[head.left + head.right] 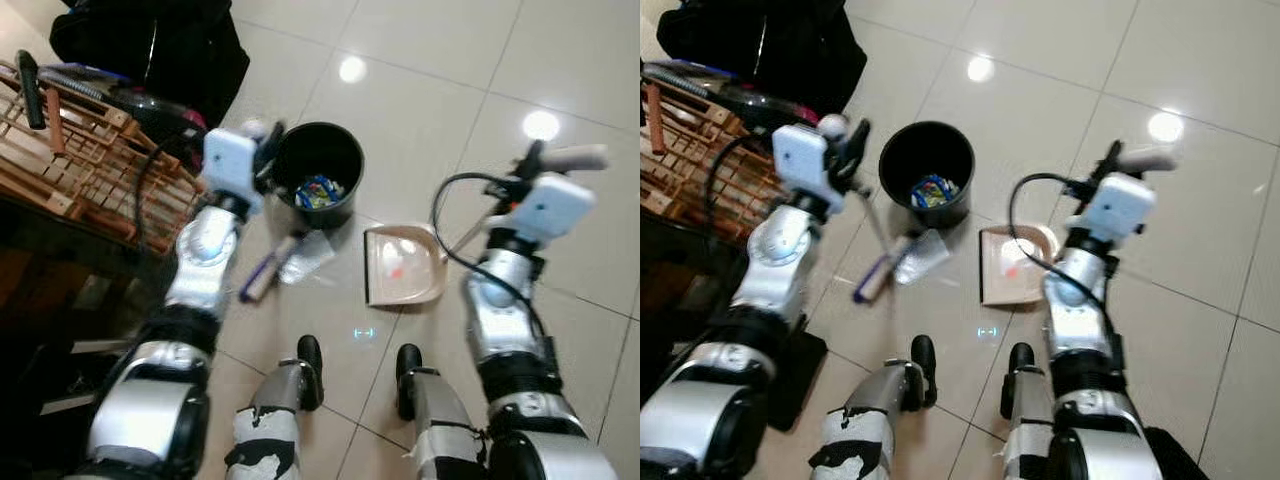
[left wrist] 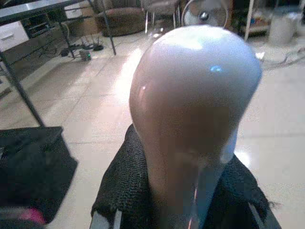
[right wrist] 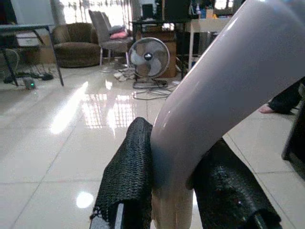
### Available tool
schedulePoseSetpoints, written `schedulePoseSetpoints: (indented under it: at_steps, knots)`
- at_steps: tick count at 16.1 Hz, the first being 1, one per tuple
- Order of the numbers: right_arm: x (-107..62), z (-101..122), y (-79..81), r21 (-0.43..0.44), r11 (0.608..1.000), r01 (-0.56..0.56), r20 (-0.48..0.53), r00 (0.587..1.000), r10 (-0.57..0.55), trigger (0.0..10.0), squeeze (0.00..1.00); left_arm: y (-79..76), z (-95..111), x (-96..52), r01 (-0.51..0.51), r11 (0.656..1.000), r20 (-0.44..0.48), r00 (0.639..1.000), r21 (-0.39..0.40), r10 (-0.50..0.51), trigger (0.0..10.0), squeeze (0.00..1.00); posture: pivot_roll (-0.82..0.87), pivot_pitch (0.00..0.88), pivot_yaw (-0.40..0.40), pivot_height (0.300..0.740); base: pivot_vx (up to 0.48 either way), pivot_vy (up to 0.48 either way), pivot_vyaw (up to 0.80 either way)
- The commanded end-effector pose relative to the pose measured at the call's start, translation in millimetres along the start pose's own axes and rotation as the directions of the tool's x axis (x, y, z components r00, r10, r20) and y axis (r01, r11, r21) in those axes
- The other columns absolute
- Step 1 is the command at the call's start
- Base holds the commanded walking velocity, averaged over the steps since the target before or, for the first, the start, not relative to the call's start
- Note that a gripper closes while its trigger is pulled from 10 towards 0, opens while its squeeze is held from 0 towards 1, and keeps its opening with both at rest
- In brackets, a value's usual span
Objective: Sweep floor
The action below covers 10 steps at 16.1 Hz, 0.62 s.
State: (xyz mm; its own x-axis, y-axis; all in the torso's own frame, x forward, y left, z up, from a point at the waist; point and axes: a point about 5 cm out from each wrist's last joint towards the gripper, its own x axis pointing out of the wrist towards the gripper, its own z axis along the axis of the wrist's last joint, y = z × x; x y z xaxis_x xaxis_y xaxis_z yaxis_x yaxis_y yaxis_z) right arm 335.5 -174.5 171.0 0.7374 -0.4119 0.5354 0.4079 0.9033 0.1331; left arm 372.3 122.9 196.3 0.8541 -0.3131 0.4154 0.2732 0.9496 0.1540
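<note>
**Broom and dustpan gripped beside the bin**

The glossy tiled floor is spreading under everything, reflecting ceiling lights. A slatted wooden rack is standing off to the robot's left, with a black bag lying beyond it.

The black bin is sitting just to the right of the left gripper, holding colourful scraps inside.

The dustpan is lying flat on the tiles below the right gripper, its pan a short way in front of the robot's feet and its long handle rising up and to the robot's right into the fingers. Those black fingers are pinching the pale dustpan handle from both sides.

The broom is slanting, its thin shaft running from the left gripper down and toward the robot's right to the purple-edged head, which is resting on the floor just beside the bin. In the left wrist view the fingers are clamping the rounded broom handle top.

A crumpled clear wrapper is lying against the broom head, between it and the dustpan.
</note>
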Motion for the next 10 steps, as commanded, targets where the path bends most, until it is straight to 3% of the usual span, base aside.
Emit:
schedulePoseSetpoints:
  at_steps: [1, 3, 6, 10]
  knots:
    - [-12.9, -10.2, 4.8, -0.007, 1.000, -0.010, -0.046, 0.999, 0.009, 10.0, 0.00, -8.9, -12.1, -6.5, -0.008, 0.996, -0.036, 0.999, -0.086, 0.005, 10.0, 0.00, 0.16, 0.507, 0.155, 0.740, 0.000, 0.000, 0.00]
    - [-21.6, -15.4, 20.0, 0.008, 0.999, -0.033, -0.089, 0.995, 0.034, 10.0, 0.00, -29.5, -6.1, -0.1, 0.006, 0.981, 0.000, 1.000, -0.194, -0.006, 10.0, 0.00, 0.16, 0.505, 0.153, 0.740, 0.000, 0.000, 0.00]
    - [-31.3, -19.0, 26.8, 0.025, 0.999, -0.021, -0.122, 0.992, 0.024, 10.0, 0.00, -50.4, 2.4, -1.1, 0.049, 0.961, 0.038, 0.998, -0.272, -0.040, 10.0, 0.00, 0.16, 0.485, 0.152, 0.740, 0.000, 0.000, 0.00]
    - [-45.1, -21.6, 26.8, 0.063, 0.997, 0.050, -0.159, 0.987, -0.040, 10.0, 0.00, -30.2, 13.4, 8.1, -0.140, 0.943, 0.048, 0.986, -0.301, 0.162, 10.0, 0.00, 0.15, 0.480, 0.152, 0.740, 0.000, 0.000, 0.00]
